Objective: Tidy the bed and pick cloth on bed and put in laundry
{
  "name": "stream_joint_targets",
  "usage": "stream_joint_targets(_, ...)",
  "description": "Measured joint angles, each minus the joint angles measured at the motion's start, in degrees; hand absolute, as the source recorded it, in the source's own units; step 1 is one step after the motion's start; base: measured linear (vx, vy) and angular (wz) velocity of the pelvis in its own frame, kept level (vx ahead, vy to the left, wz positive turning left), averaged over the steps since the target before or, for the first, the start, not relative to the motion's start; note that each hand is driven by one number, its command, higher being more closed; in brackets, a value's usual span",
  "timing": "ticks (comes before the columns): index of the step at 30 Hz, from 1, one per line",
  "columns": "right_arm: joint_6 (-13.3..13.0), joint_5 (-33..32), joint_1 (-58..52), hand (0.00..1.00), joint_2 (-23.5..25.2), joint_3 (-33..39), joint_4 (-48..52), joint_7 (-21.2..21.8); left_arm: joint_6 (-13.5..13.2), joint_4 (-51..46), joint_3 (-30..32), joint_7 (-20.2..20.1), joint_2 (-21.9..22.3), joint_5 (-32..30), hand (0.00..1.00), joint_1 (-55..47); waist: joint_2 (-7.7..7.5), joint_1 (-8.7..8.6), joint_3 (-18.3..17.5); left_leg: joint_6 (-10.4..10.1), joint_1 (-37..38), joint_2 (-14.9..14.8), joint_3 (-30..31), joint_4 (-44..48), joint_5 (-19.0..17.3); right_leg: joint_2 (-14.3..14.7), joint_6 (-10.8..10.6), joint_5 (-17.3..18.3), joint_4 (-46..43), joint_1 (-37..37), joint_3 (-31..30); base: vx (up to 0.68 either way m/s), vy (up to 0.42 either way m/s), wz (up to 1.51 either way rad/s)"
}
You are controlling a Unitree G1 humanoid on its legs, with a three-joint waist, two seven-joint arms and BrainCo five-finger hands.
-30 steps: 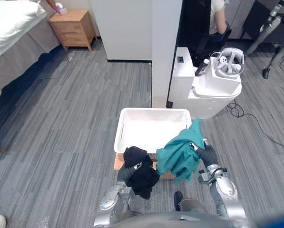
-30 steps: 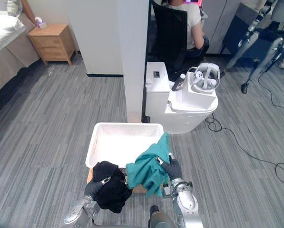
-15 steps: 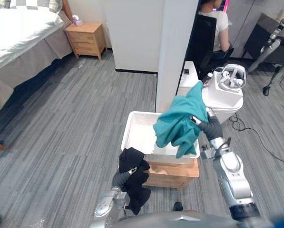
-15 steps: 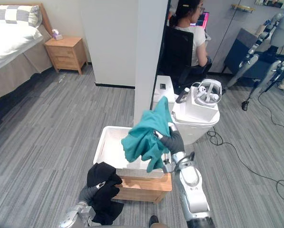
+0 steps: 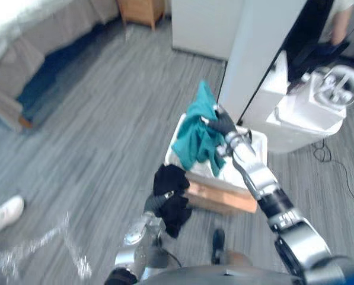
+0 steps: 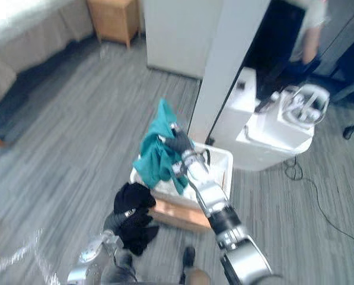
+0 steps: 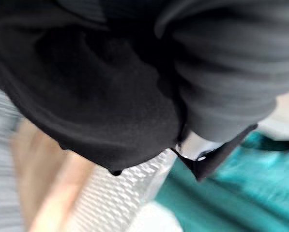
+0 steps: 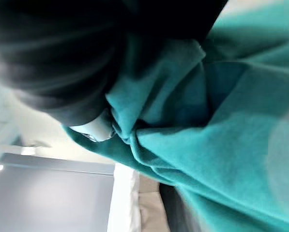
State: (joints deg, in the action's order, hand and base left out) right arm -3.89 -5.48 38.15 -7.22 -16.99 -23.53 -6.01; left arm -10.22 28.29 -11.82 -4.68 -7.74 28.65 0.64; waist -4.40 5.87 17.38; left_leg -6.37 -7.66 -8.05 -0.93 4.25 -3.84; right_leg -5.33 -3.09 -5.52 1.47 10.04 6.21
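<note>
The right hand, fingers clenched in the teal cloth, holds it above the white laundry basket, seemingly to drop it in. The left hand clutches the black cloth just beside the basket.

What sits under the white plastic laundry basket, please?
A low wooden box supports the white basket; only its near edge shows, the rest is covered by the basket.
</note>
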Motion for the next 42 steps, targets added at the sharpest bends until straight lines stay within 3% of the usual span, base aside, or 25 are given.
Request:
stream_joint_targets(4, -1.70, -0.11, 3.42, 1.00, -0.43, 1.71, -6.12, -2.13, -0.48, 0.00, -0.43, 1.36, 0.04, 0.01, 1.00, 6.49, 1.20, -0.30, 4.58, -0.14, -3.13, 0.65, -3.15, -0.15, 2.16, -1.02, 0.04, -0.88, -0.39, 3.33, -0.56, 0.02, 0.033, 0.12)
stream_joint_targets(8, -3.72, 0.02, 6.45, 1.00, -2.53, 2.91, -10.62, -3.24, -3.54, 0.02, -0.40, 1.37, 0.20, 0.97, 1.00, 11.29, 3.43, -0.88, 7.57, 0.01, -3.33, 0.77, -5.63, -0.58, 2.71, -1.28, 0.04, -0.99, -0.39, 4.14, -1.30, 0.03, 0.016, -0.08)
stream_joint_targets(9, -4.47, 0.02, 7.08, 0.00, -3.14, 2.94, -11.44, -3.26, -4.54, 0.02, -0.34, 1.28, 0.25, 1.88, 1.00, 11.81, 3.56, -1.15, 7.64, 0.06, -3.30, 0.87, -6.48, -1.27, 3.09, -1.31, 0.01, -1.01, -0.39, 4.81, -2.00, 0.02, 0.003, -0.18)
stream_joint_targets(17, -6.69, -0.65, 7.55, 0.00, -7.32, 2.96, -12.55, -3.99, -6.76, 0.71, 0.99, 0.60, 0.40, 4.54, 1.00, 13.84, 5.26, -3.53, 8.64, 0.22, -3.48, 1.03, -7.93, -2.46, 3.73, -1.23, -0.13, -1.57, -0.38, 6.64, -3.71, -0.02, -0.005, -0.11)
stream_joint_targets(28, -8.54, -0.44, 3.19, 0.00, -7.14, 3.70, -4.73, -3.98, -6.67, 0.71, 1.22, -0.47, 0.40, 4.50, 1.00, 13.03, 5.07, -4.64, 8.39, 0.46, -0.80, 0.69, -9.62, -4.44, 4.82, -0.50, -0.19, -2.65, -0.03, 5.50, -5.33, -0.04, -0.016, -0.06)
stream_joint_targets(34, -8.38, 2.56, -6.32, 0.00, -6.74, 5.99, 4.33, -3.55, -5.23, 0.60, 1.09, -1.48, 0.61, 4.45, 1.00, 8.09, 4.61, -5.04, 3.13, 0.43, 2.76, 0.27, -11.25, -6.14, 4.31, 0.33, -0.41, -2.79, 1.90, 2.46, -6.71, 0.03, 0.003, -0.16)
stream_joint_targets(42, -5.96, 6.83, -20.51, 0.00, -6.91, 8.94, 10.25, -1.28, -3.09, -0.58, 1.27, -2.04, 1.23, 4.51, 1.00, 0.85, 4.34, -5.25, -4.58, -0.13, 7.61, -0.92, -12.67, -6.12, 2.43, 1.60, -0.52, -2.32, 3.84, -2.59, -7.35, 0.05, -0.008, -0.08)
